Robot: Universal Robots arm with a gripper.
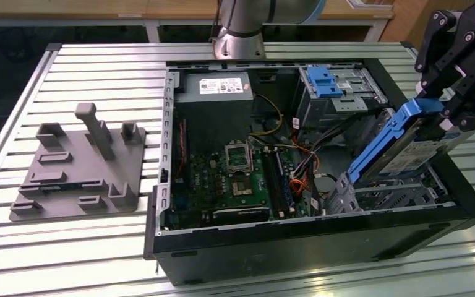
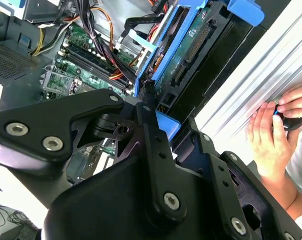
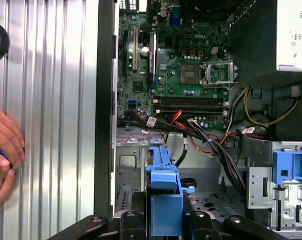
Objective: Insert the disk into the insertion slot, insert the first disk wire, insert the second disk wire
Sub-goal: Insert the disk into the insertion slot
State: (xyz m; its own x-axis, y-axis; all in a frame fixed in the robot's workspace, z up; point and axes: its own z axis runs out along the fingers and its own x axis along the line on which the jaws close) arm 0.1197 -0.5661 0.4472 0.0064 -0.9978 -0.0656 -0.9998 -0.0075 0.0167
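Observation:
The disk (image 1: 396, 150), a silver drive in a bright blue bracket, hangs tilted over the open computer case, on the exterior view's right. My gripper (image 1: 450, 110) is shut on its upper end. The lower end dips into the insertion slot (image 1: 390, 197), a small grey perforated cage in the case's near corner. In the first wrist view the blue bracket of the disk (image 3: 163, 197) sits between my black fingers (image 3: 133, 222), above the insertion slot (image 3: 128, 172). In the second wrist view the disk (image 2: 183, 55) points away from my gripper (image 2: 156, 122). Loose wires (image 1: 316, 162) lie beside the cage.
A taller grey bay with a blue latch (image 1: 335, 86) stands at the case's far corner, beside the power supply (image 1: 221, 86) and the motherboard (image 1: 229, 179). A grey fixture plate (image 1: 77, 167) rests on the slatted table. A person's hands (image 2: 271, 131) lie beside the case.

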